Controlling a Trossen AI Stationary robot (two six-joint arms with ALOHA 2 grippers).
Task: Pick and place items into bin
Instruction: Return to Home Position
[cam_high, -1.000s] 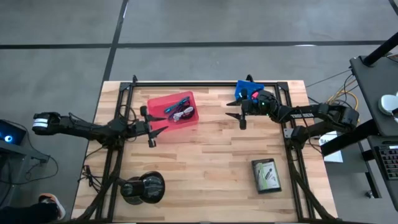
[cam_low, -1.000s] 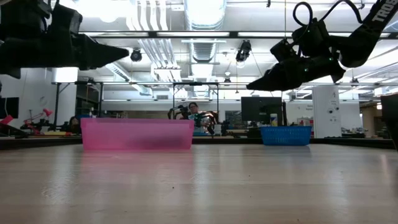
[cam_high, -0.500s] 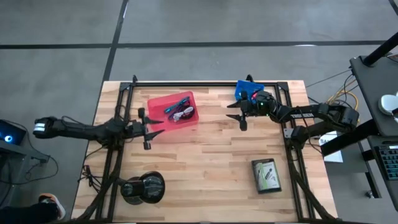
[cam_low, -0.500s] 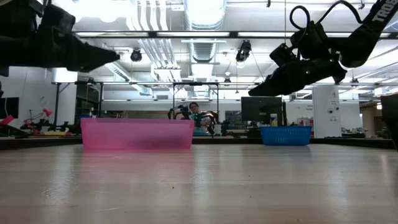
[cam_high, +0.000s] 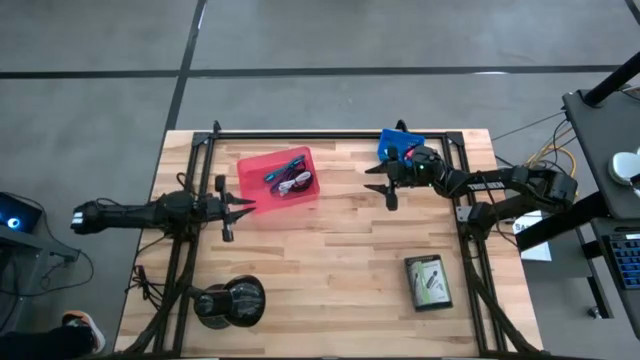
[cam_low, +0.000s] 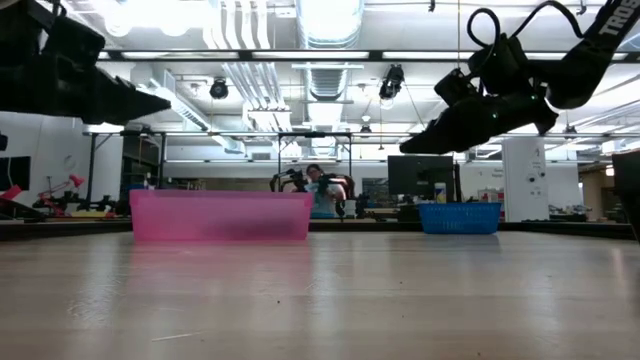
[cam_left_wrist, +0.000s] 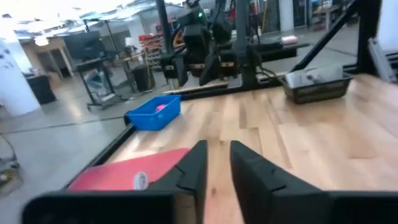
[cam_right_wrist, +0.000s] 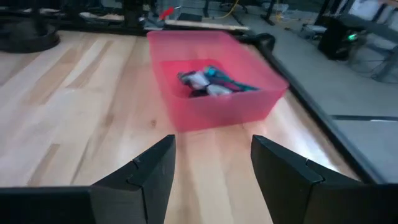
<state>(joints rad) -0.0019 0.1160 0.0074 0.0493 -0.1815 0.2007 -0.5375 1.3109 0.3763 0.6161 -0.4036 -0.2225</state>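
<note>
A red bin (cam_high: 262, 166) (cam_right_wrist: 214, 106) stands on the table's far left part and holds cords. My left gripper (cam_high: 250, 206) (cam_left_wrist: 217, 152) hovers just off the bin's near-left corner, empty, its fingers a narrow gap apart. My right gripper (cam_high: 370, 177) (cam_right_wrist: 212, 149) hangs in the air right of the bin, half open and empty, pointing at it. A small blue bin (cam_high: 398, 143) (cam_left_wrist: 153, 113) with a pink thing inside sits behind the right gripper. A dark tray (cam_high: 428, 282) holds a green item.
A big black round object (cam_high: 230, 303) sits at the near left edge. Black frame rails run along the table's far (cam_high: 330, 135), left and right sides. Bare wood (cam_high: 330, 250) lies between the red bin and the tray. A person (cam_low: 318, 190) shows in the room beyond.
My left gripper has drawn back toward the table's left edge, away from the red bin, sinking a little and staying empty. The bins and their contents have not moved.
</note>
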